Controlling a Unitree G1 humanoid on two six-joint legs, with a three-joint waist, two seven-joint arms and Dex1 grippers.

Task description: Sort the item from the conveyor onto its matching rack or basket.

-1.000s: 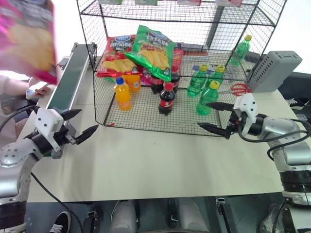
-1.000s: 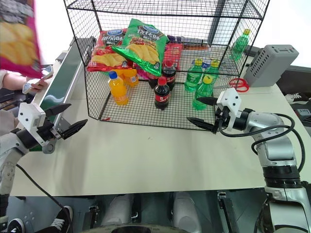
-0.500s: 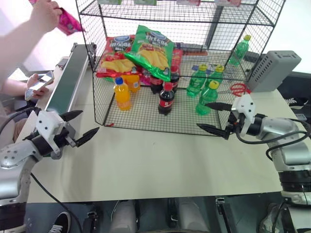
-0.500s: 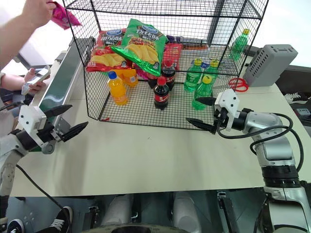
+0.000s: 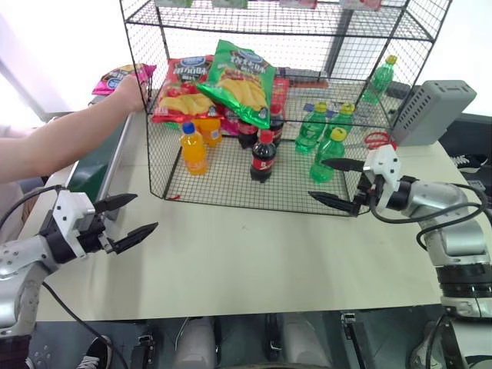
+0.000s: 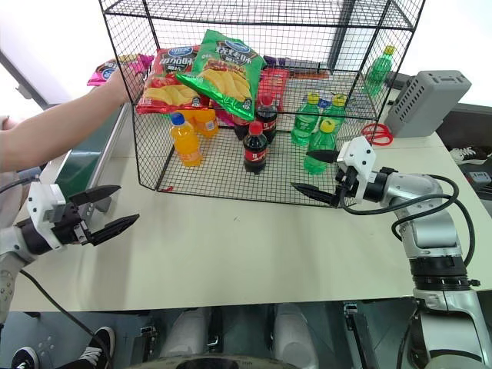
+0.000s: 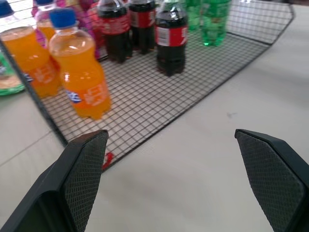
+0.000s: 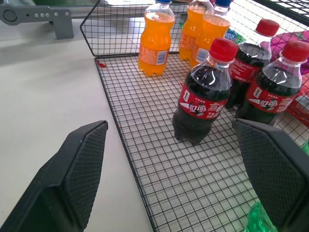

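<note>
While a person's hand (image 5: 131,92) reaches in from the left at the far end of the conveyor (image 5: 96,165), the magenta-pink crisp bag (image 5: 117,77) lies just beyond it, beside the rack's (image 5: 231,188) left grid wall; whether the fingers grip the bag or only touch it is hard to say from the head views. Inside the rack a green bag (image 5: 244,77) rests partly on a red bag (image 5: 184,86), with orange bottles (image 5: 192,147), cola bottles (image 5: 264,155) and green bottles (image 5: 329,154) standing on the bottom mesh. The left gripper (image 5: 125,217) hangs over the pale table (image 5: 254,261) near the conveyor's near end, fingers spread and empty; the right gripper (image 5: 336,183) hovers at the rack's front right corner, likewise spread with nothing between them (a grey box (image 5: 430,111) sits behind it). From the left wrist, the two black fingers (image 7: 79,179) stand wide apart, framing the rack's front edge, an orange bottle and the colas. From the right wrist, the fingers (image 8: 79,169) are equally parted, with a cola bottle standing on the mesh between them.
</note>
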